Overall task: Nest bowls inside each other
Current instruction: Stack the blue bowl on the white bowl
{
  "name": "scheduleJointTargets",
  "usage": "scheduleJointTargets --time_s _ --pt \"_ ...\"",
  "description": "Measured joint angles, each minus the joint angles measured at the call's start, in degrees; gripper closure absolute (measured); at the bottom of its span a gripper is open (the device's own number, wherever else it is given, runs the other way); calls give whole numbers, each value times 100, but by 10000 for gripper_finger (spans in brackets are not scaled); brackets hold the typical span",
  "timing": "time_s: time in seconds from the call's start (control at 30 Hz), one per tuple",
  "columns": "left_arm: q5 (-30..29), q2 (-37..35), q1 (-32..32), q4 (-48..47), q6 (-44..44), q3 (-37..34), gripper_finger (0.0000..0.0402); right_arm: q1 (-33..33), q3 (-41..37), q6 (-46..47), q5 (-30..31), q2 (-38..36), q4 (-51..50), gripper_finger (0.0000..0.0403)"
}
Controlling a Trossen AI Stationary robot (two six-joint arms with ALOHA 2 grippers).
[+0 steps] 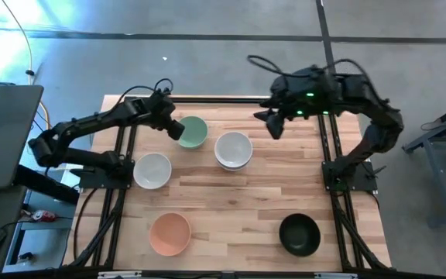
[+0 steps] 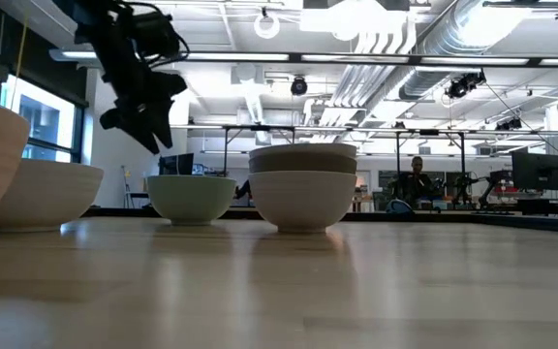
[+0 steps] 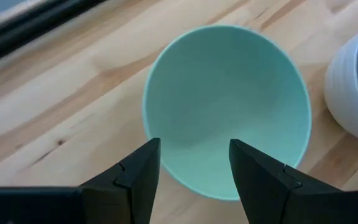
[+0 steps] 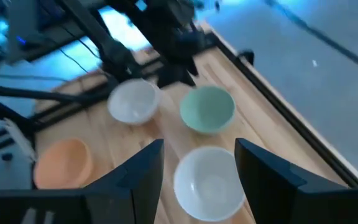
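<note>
Relation: left gripper point(image 1: 178, 130) is hovering over the near rim of the small round matte mint green bowl point(image 1: 193, 132), which is lying just ahead of its fingers.
Left jaws: standing parted and empty, straddling the rim in the left wrist view.
Neighbour: stack of pale white round bowls point(image 1: 234, 149) is sitting just beside the mint green bowl, toward the right arm.
Nearer arm: left, by far.
Right gripper point(image 1: 273, 124): moving raised above the table's far edge, fingers spread, holding nothing.
Judgement: a short descent is looking sufficient to pinch the rim.

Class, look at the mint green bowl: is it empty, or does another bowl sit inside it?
Empty. The left wrist view shows the mint green bowl's bare interior.
</note>
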Motion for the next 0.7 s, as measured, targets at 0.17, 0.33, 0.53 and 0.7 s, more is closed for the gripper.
scheduleJointTargets --time_s 0.17,0.33,0.53,0.7 --pt "133 438 144 -322 2 294 219 227 1 0 247 -372 163 213" --pt "-1 856 271 -617 149 559 219 413 1 1 507 -592 165 213" --pt "10 1308 339 -704 300 817 219 521 1 -7 510 -604 156 213" --pt "163 1714 336 -728 437 1077 219 546 -1 -60 509 -593 134 213"
